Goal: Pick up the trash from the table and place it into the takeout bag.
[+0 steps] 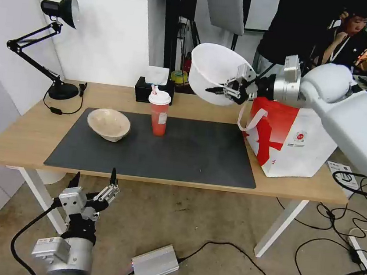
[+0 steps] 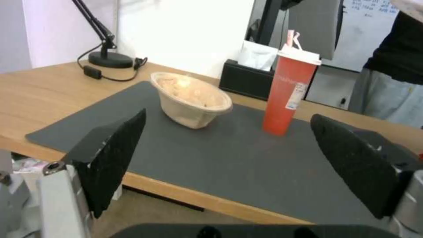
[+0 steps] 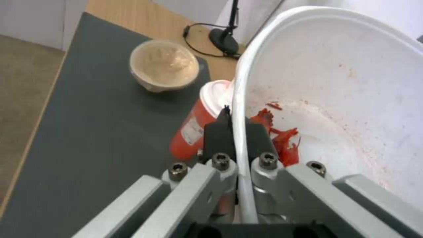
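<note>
My right gripper (image 1: 225,90) is shut on the rim of the large white bowl (image 1: 213,72), holding it tilted in the air just left of the takeout bag (image 1: 291,139). Red residue lies inside the white bowl (image 3: 335,99), and the fingers (image 3: 218,132) pinch its rim. The red drink cup (image 1: 159,113) with a white lid stands on the dark mat (image 1: 168,153). A shallow beige bowl (image 1: 108,124) rests on the mat's left part. My left gripper (image 1: 94,180) hangs open in front of the table's front edge, facing the beige bowl (image 2: 189,99) and the cup (image 2: 288,96).
A black desk lamp (image 1: 55,43) stands at the table's (image 1: 25,132) back left. A black tissue box (image 1: 153,91) sits behind the cup. Cables, a power strip (image 1: 360,252) and a silver box (image 1: 155,264) lie on the floor.
</note>
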You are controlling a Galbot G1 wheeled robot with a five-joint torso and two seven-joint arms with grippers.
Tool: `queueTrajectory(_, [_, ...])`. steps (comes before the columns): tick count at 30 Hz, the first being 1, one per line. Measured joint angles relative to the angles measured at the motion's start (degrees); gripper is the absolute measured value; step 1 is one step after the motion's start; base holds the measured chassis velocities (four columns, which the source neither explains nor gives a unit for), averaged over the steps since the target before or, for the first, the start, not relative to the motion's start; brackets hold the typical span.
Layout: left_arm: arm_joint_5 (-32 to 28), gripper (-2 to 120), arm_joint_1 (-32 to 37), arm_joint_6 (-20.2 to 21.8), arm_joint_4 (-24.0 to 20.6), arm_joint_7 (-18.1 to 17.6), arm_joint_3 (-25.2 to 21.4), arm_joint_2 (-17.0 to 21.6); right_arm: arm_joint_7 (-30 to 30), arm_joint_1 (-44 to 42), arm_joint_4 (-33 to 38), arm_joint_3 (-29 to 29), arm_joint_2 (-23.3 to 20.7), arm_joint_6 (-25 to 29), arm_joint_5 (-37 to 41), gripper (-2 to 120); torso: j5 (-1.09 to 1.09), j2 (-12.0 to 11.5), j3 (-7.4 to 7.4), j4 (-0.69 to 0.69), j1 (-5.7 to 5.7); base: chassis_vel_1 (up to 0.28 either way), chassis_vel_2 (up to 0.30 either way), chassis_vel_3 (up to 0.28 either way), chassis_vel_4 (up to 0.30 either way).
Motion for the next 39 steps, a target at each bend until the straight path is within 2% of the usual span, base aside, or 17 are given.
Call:
queueTrajectory(16, [-0.2, 100, -0.1, 0.0, 0.2, -0.1, 0.1, 0.0, -1.0, 1.6, -2.7, 0.0, -1.0, 0.1, -0.1, 0, 0.01, 0.0, 0.00, 0.00, 0.00, 0.000, 0.000, 0.000, 0.000])
queueTrajectory(39, [-1.6, 100, -1.0, 0.3, 1.0, 0.0, 0.6, 0.8, -1.8, -0.2, -3.5, 3.4, -7.4, 0.9, -0.2, 0, 0.01, 0.0, 0.00, 0.00, 0.00, 0.000, 0.000, 0.000, 0.000])
